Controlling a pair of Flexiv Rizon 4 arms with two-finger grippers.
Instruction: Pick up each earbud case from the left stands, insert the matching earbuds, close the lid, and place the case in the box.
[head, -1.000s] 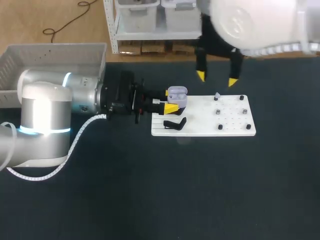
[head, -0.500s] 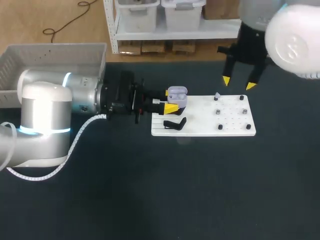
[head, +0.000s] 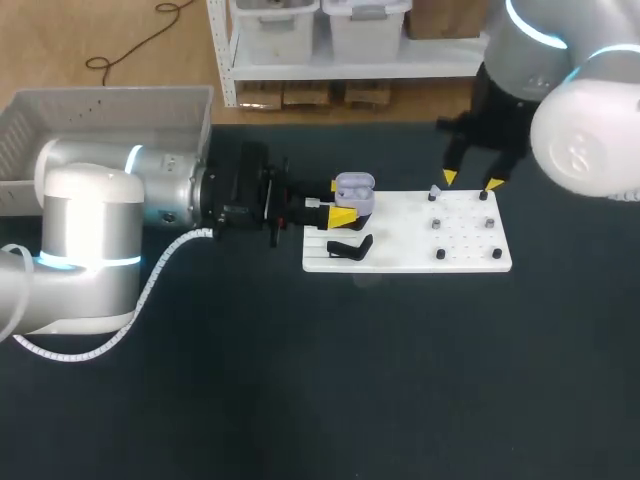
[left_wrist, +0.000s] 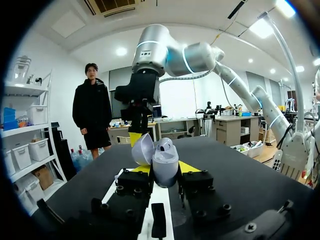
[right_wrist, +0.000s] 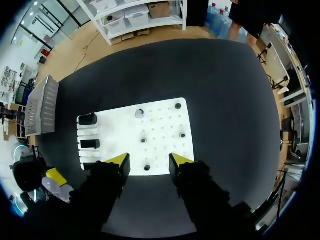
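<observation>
Case: lilac earbud case (head: 354, 192), lid open, clamped between the left jaws over one end of the white board (head: 410, 252).
Right jaws: spread wide, holding nothing, above the board's other end.
Earbud: small grey earbud (right_wrist: 139, 113) on the board, ahead of the right jaws.
Box: grey box (head: 100, 110), well apart from both jaws.

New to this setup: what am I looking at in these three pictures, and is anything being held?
A two-armed robot stands at a dark table. One picture looks down from above and behind it; each round picture comes from a camera on one arm's wrist. The left gripper holds a lavender earbud case, lid open, at the left end of a white board. The right gripper hangs open and empty above that board. A grey box sits at the far left.
</observation>
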